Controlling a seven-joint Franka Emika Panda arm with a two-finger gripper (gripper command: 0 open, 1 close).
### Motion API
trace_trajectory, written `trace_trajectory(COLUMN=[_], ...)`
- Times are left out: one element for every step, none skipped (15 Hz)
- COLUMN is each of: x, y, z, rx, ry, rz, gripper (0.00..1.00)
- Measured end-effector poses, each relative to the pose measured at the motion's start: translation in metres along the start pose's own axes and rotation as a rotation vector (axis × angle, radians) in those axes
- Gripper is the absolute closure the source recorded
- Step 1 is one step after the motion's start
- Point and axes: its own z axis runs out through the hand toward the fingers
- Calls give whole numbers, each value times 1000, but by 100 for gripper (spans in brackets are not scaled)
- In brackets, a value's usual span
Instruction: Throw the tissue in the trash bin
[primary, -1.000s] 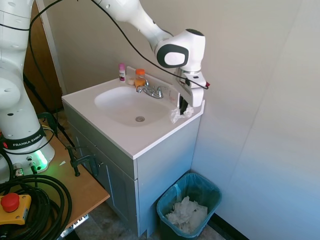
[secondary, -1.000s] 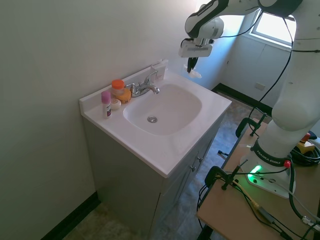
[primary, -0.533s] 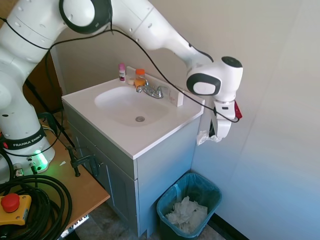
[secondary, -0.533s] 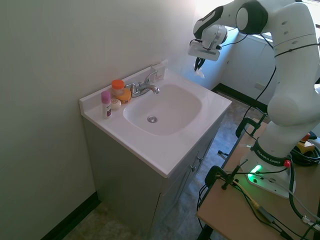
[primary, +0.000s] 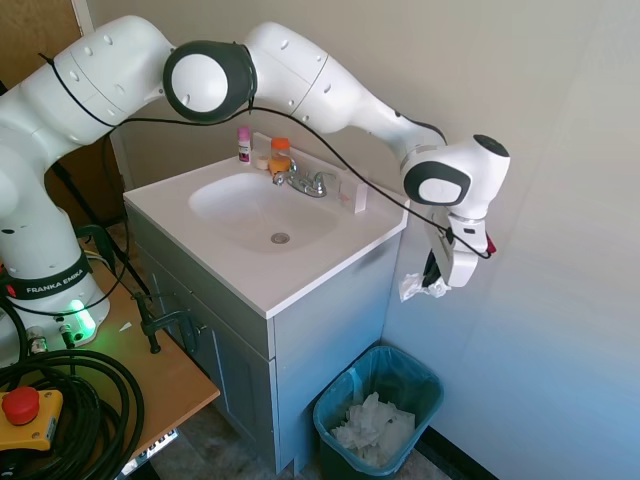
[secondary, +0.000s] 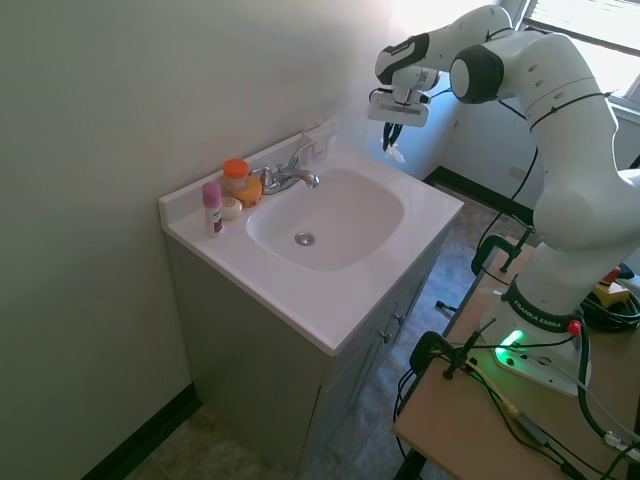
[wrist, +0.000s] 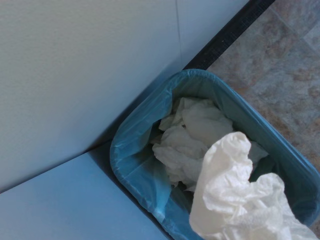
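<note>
1. First exterior view: the white arm reaches past the far corner of the sink tabletop (primary: 300, 275). Its jaws (primary: 432, 283) are clamped on the tissue (primary: 420, 288), which hangs in the air beside the cabinet, above the trash bin (primary: 378, 408) on the floor. Crumpled white paper (primary: 372, 428) lies inside the bin.
2. Second exterior view: the jaws (secondary: 392, 146) hold the tissue (secondary: 394, 153) beyond the tabletop's (secondary: 330, 300) far edge, near the faucet (secondary: 288, 174).
3. Wrist view: the tissue (wrist: 240, 200) shows close up, over the teal-lined bin (wrist: 135, 160) and its paper heap (wrist: 192, 135).
</note>
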Motion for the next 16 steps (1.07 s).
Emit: trace_trajectory(x=[1,1,1,1,2,2,2,3,4,5,7,8,9,10,9,7], y=[0,-1,0,0,1,1,2,3,6,12,19,29,39,50,62,72], z=[0,1,2,2,2,3,4,3,0,-9,-22,-37,-51,-61,-68,-74], rx=[-4,-8,-12,-15,-18,-22,-22,-17,-6,10,26,41,54,64,71,79], ry=[2,3,5,6,8,9,10,17,28,42,55,65,74,81,88,100], rz=[-3,-6,-12,-18,-23,-29,-39,-54,-70,-86,-96,-102,-109,-115,-119,-123], gripper=[0,0,0,0,0,0,0,0,0,0,0,0,0,0,0,0])
